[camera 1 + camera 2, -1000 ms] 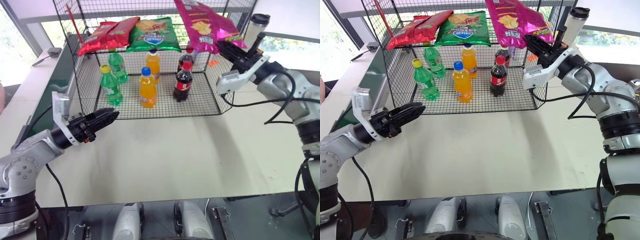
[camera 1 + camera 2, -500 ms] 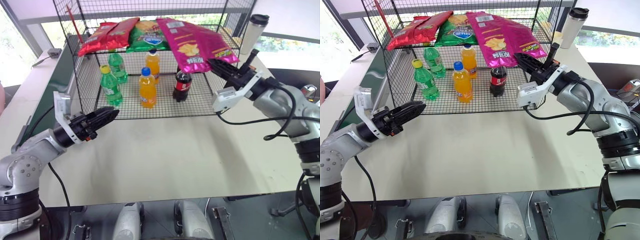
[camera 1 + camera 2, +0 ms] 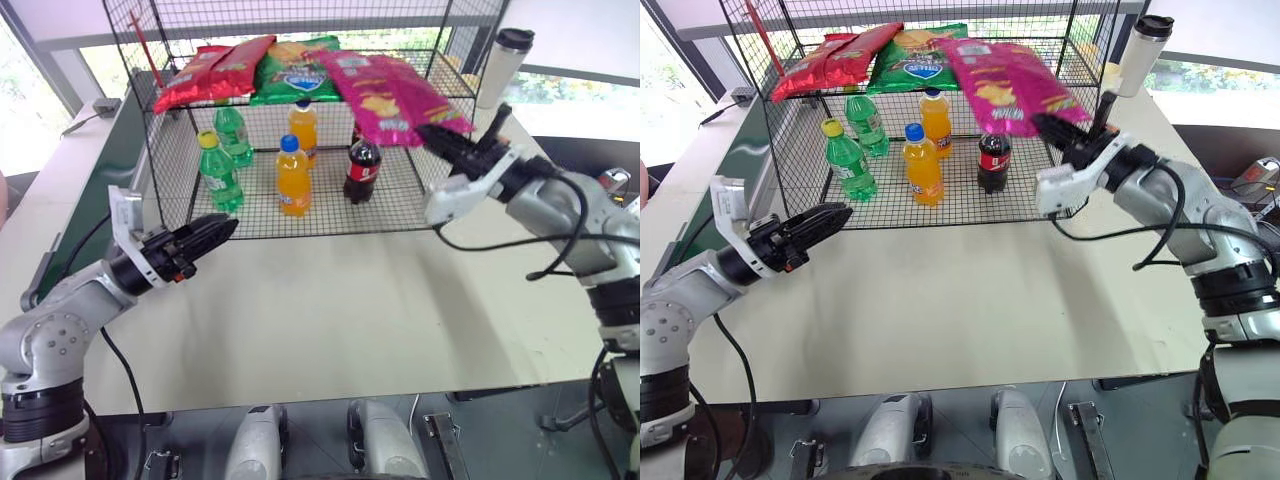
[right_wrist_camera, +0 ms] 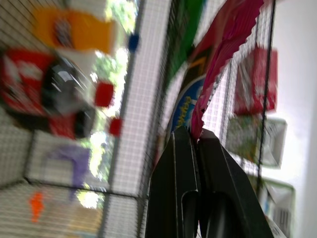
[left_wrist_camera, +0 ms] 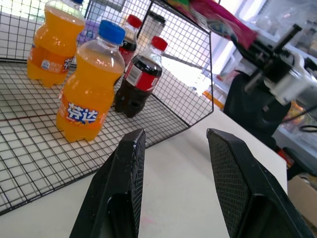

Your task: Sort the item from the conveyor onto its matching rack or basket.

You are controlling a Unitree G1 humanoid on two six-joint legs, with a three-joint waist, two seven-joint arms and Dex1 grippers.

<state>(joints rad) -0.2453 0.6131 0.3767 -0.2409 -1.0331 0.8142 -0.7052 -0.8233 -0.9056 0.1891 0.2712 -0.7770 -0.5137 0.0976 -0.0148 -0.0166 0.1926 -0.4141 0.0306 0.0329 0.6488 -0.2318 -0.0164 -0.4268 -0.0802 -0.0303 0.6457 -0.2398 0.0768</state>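
At the upper right of the frame our right gripper (image 3: 432,131) is clamped on the near corner of the pink crisp bag (image 3: 385,90) — its long axis runs up-left from our fingers, reaching over the upper shelf of the black wire rack (image 3: 433,205), beside the green crisp bag (image 3: 300,75). Our left gripper (image 3: 222,229), partly open and empty, hovers lower left — much farther off.

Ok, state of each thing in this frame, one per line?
magenta-pink crisp bag: held at the rack's upper shelf, edge pinched by right gripper
right gripper: shut on the bag
left gripper: open, holding nothing
black wire rack: bottles upright on its floor
thermos: upright, lid on
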